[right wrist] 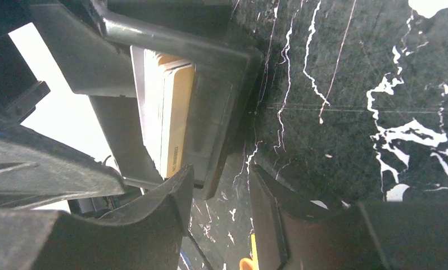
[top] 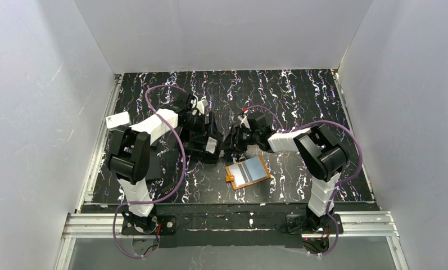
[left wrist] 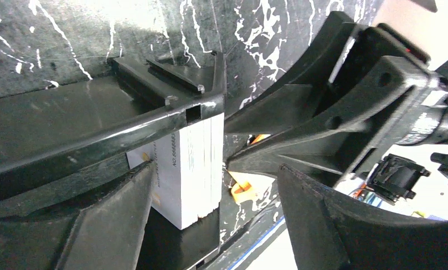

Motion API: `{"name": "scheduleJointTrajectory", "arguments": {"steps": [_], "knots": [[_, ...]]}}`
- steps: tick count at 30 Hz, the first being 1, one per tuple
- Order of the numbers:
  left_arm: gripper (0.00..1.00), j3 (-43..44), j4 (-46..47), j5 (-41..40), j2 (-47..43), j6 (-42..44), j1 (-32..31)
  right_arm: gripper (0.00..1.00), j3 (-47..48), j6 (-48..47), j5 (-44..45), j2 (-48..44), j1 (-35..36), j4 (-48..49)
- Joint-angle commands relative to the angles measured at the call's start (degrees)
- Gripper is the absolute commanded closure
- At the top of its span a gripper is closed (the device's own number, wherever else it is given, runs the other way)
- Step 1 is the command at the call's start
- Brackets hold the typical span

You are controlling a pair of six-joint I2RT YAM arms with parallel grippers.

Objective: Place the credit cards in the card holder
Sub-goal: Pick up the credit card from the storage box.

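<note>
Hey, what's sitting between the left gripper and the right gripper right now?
The black tray holding the credit cards; the left gripper straddles it, the right gripper is at its corner. Clearest in the left wrist view.

Soft even light over the table (top: 300,90), hardly any hard shadows, sheen on the black tray (left wrist: 126,132) rim, blown-out white background in both wrist views, close foreground blurred.

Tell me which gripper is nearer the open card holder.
Right. The right gripper sits just past the far edge of the card holder, by the black tray. The left gripper is farther to the left, on the tray's other side.
</note>
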Motion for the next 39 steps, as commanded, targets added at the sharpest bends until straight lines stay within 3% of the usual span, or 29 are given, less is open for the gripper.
{"name": "scheduleJointTrajectory", "arguments": {"steps": [1,8,21,35,39], "knots": [[0.26,0.7,1.1,4.7,-0.4,-0.9,0.2,0.51,2.1,0.6,-1.1,1.0,-0.2,3.1],[0.47,-0.3,1.2,3.3,-1.3,-1.1,0.2,0.51,2.4,0.2,-1.2,0.9,-0.2,2.8],[0.74,1.8,-2.6,-0.3,0.6,0.4,0.2,0.53,2.3,0.3,-1.5,0.3,-0.2,2.8],[1.0,4.7,-7.0,-5.2,0.0,2.9,0.1,0.54,2.1,0.2,-2.3,-0.2,-0.2,3.0],[1.0,5.3,-8.0,-6.1,-0.4,3.5,0.1,0.55,2.0,0.2,-2.6,-0.3,-0.2,3.0]]}}
